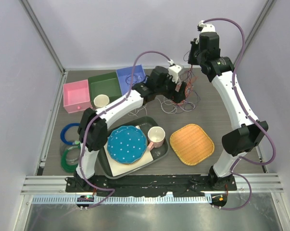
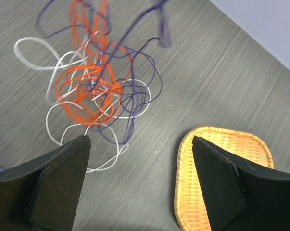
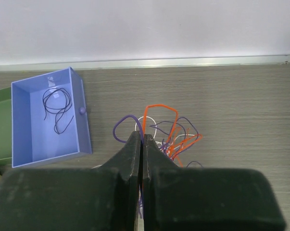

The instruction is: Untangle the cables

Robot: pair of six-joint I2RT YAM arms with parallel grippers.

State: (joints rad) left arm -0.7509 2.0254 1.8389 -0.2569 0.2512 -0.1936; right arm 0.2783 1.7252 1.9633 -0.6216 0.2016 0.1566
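A tangle of cables (image 1: pixel 183 103) in white, orange and dark purple lies on the table at the back centre. In the left wrist view the tangle (image 2: pixel 94 91) lies just ahead of my open, empty left gripper (image 2: pixel 141 140), and some strands rise upward out of it. My left gripper (image 1: pixel 180 91) hovers over the tangle. My right gripper (image 3: pixel 142 135) is shut on purple and orange strands; an orange loop (image 3: pixel 161 107) and a purple loop (image 3: pixel 120 126) stick out past its tips. It (image 1: pixel 192 57) holds them high above the table. A dark cable (image 3: pixel 57 103) lies in the blue box (image 3: pixel 82 130).
Pink (image 1: pixel 77 96), green (image 1: pixel 105 86) and blue (image 1: pixel 131 76) boxes stand at the back left, with a cup (image 1: pixel 101 101) beside them. A dark tray (image 1: pixel 161 153) holds a dotted blue plate (image 1: pixel 127 143) and a pink mug (image 1: pixel 157 137). An orange woven basket (image 1: pixel 191 143) lies right of it. Blue (image 1: pixel 64 134) and green (image 1: pixel 64 161) rings lie at the left.
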